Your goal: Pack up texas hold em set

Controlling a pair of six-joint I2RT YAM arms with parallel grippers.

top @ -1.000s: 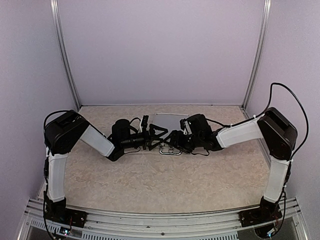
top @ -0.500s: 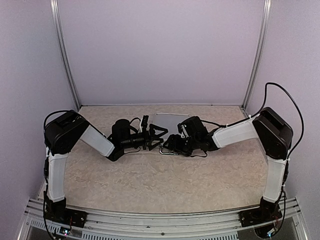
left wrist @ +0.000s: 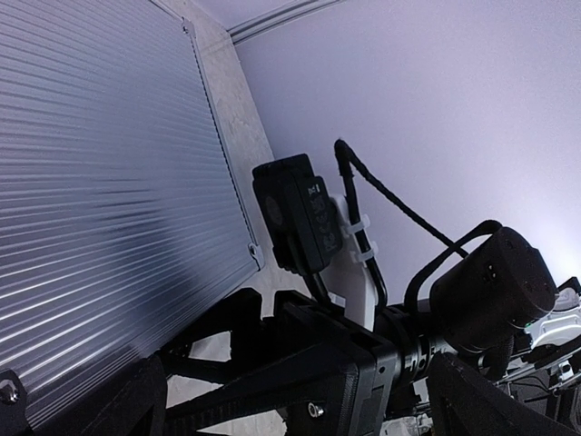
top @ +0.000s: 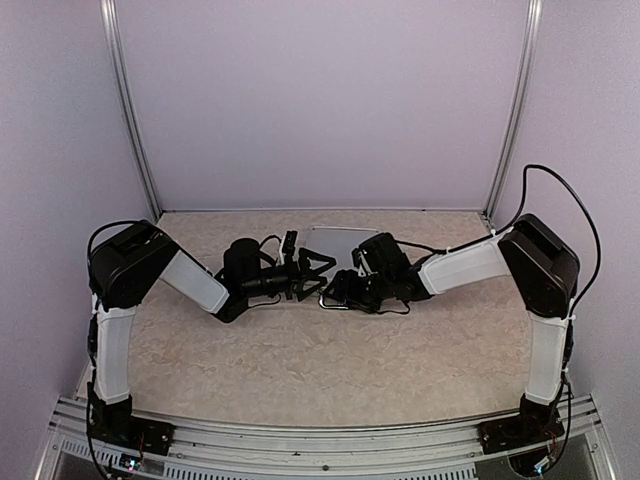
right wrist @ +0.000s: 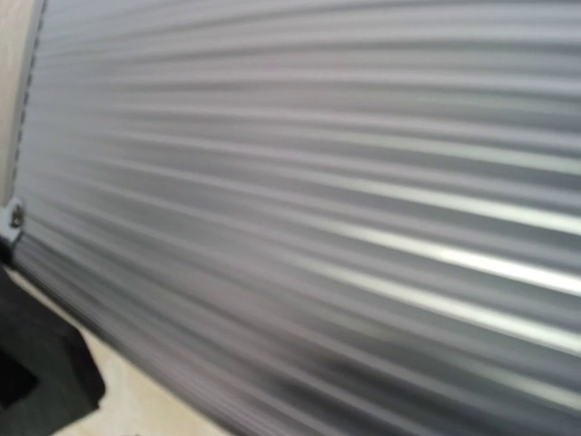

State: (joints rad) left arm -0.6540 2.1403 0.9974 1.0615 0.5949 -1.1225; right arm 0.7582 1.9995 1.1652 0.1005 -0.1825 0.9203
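Briefcase of ribbed silver aluminium lies flat toward the back of the table, about midway between its sides, with the lid down and the ridged shell facing up. A thin silver handle shows at the case's near edge, partly covered by the arms.

Both arms reach inward and meet at that near edge. The left gripper comes in from the left and sits low over the front left part of the case. Its two dark fingers are spread wide in a V, and nothing shows between them. In the left wrist view those fingers stand far apart at the bottom corners, with the ribbed lid filling the left side.

Across from it in the same view are the right arm's black wrist camera, a black cable tied to a white bracket, and a round dark joint housing.

The right gripper comes in from the right and is down at the near edge by the handle. It reads only as a dark cluster from above, but its fingers are partly open. Its wrist view is blurred and almost filled by the ridged lid, with a corner rivet at the left edge and an unidentifiable dark part below it.
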